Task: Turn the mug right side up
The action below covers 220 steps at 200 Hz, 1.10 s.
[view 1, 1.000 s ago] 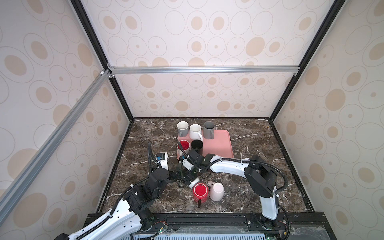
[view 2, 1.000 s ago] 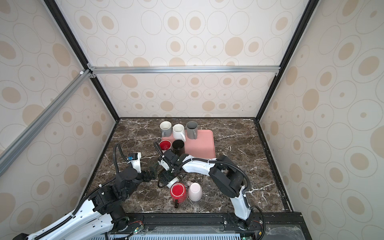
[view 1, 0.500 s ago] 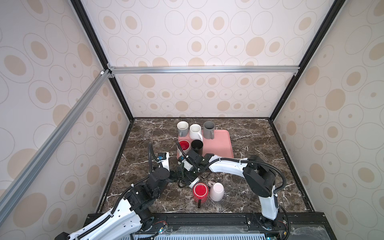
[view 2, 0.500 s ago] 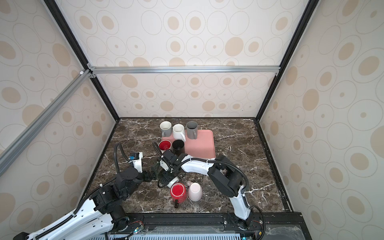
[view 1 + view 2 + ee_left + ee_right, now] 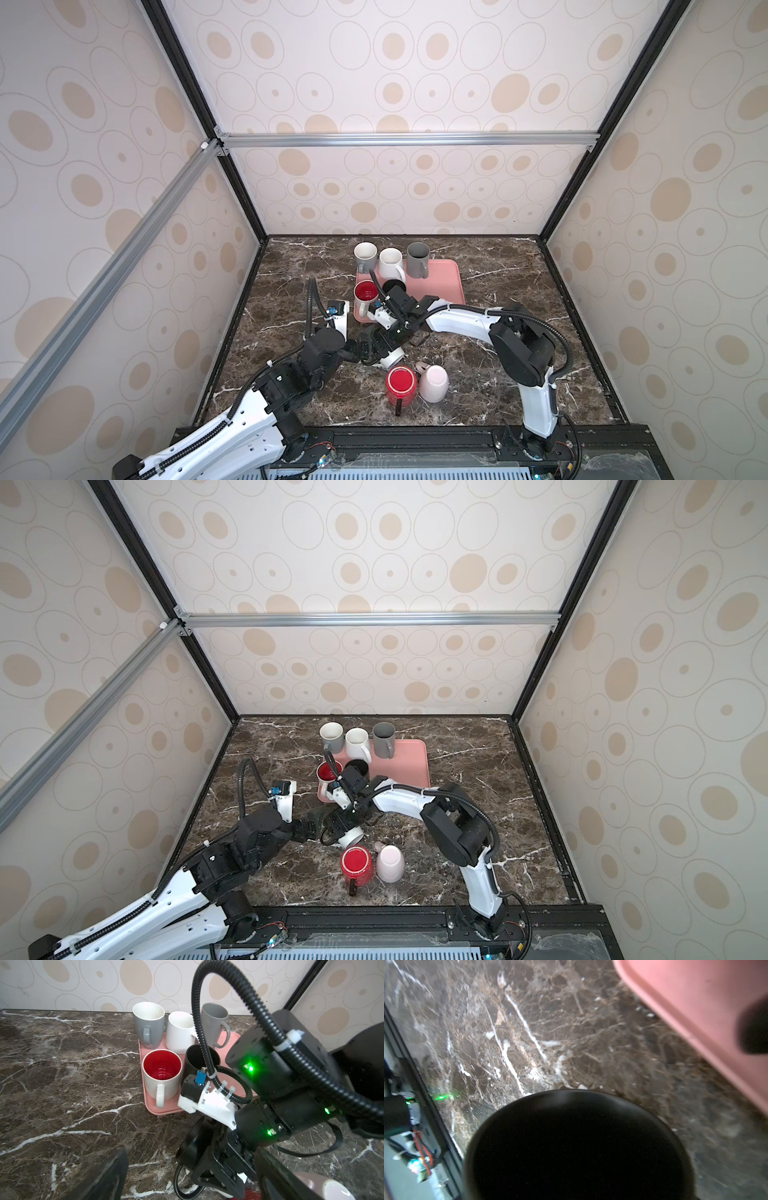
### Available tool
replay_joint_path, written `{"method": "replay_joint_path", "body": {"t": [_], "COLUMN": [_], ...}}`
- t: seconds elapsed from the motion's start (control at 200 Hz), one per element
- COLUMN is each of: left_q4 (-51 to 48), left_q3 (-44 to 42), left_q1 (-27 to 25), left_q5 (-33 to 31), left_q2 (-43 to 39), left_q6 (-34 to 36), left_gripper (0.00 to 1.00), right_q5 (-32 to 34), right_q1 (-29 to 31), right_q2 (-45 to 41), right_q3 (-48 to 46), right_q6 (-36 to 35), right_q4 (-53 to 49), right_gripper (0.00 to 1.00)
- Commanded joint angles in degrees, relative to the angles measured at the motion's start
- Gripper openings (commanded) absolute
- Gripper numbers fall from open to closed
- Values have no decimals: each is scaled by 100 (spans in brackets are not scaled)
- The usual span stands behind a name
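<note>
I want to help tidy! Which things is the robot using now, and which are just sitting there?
Using: black mug, right gripper holding it, left gripper beside it.
Just sitting: upside-down red mug, pink mug, pink tray, five upright mugs.

A pink tray [image 5: 440,282] lies on the dark marble table [image 5: 498,374], near the back wall [image 5: 395,195]. At its far edge three mugs stand upright in one row: a grey mug with white inside [image 5: 148,1024], a white mug [image 5: 180,1032] and a dark grey mug [image 5: 214,1020]. Nearer stand a red-inside mug [image 5: 162,1074] and, just beside it, a black mug [image 5: 194,1059]. An aluminium bar [image 5: 407,139] crosses the wall.
</note>
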Motion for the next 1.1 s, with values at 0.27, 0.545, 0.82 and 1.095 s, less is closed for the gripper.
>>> {"method": "replay_joint_path", "body": {"t": [0.27, 0.545, 0.82, 1.095], "left_q4": [-274, -499, -524, -601], "left_q3": [742, 784, 732, 723], "left_q1": [-46, -81, -90, -18], "left_q5": [848, 1017, 959, 1026], "left_q2": [658, 837, 863, 1003], "left_q6": [1094, 1290, 1142, 656], "left_gripper": [83, 81, 81, 78], "right_q5": [-1428, -1801, -1810, -1641], "right_q1": [-620, -767, -868, -906], "right_q2": [-425, -474, -678, -957], "right_q3": [191, 224, 88, -70], "right_q6": [502, 720, 900, 927], "right_q4": [-311, -330, -109, 47], "right_gripper": [43, 41, 40, 38]}}
